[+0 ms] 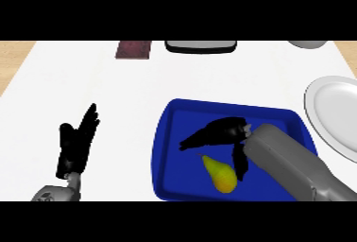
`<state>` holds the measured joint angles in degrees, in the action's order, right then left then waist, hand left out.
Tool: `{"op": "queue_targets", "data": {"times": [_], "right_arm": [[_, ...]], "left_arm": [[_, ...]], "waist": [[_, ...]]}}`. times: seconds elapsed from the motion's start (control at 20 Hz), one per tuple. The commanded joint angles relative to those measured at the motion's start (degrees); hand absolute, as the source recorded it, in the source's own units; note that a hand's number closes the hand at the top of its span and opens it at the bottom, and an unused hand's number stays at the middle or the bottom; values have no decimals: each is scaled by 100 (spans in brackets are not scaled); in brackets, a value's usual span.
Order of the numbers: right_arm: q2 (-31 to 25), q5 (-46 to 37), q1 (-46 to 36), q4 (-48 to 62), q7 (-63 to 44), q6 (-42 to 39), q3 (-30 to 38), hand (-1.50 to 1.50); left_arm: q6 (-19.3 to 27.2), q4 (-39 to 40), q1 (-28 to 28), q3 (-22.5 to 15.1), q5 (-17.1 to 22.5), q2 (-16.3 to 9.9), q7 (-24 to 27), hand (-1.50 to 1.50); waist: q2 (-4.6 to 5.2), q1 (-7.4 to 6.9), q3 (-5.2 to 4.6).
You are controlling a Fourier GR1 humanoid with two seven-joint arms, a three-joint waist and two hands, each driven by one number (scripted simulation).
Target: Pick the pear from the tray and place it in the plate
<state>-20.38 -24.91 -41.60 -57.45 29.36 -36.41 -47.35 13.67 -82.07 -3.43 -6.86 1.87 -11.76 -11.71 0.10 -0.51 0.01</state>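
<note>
A yellow-green pear (220, 175) lies in the blue tray (182, 109), near its front. My right hand (217, 133) hovers over the tray just behind the pear, fingers stretched to the left and thumb hanging down along the pear's right side; it is open and holds nothing. The white plate (336, 113) sits at the right edge of the counter, partly cut off by the view. My left hand (75, 142) rests open at the lower left, fingers pointing up, well away from the tray.
A dark reddish-brown block (134, 49) and a grey-and-black flat object (200, 46) lie along the counter's far edge. A pale round object (307, 44) shows at the top right corner. Bare white counter (83, 80) lies left of the tray.
</note>
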Motion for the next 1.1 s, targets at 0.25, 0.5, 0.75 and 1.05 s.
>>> {"op": "queue_targets", "data": {"times": [0.25,0.5,0.75,1.05], "right_arm": [[105,-516,82,505,874,-214,-159,-150],[541,-648,85,350,699,36,-176,150],[475,-822,3,907,1423,586,66,150],[648,-1105,237,885,1066,1177,730,150]], "left_arm": [[-95,240,-208,143,-110,50,27,0],[-217,-30,10,171,-84,6,5,0],[-314,-411,253,194,-68,-59,-116,0],[-238,66,-20,238,-252,199,4,0]], "waist": [[11,7,-1],[1,-10,0],[8,-45,1],[0,16,0]]}}
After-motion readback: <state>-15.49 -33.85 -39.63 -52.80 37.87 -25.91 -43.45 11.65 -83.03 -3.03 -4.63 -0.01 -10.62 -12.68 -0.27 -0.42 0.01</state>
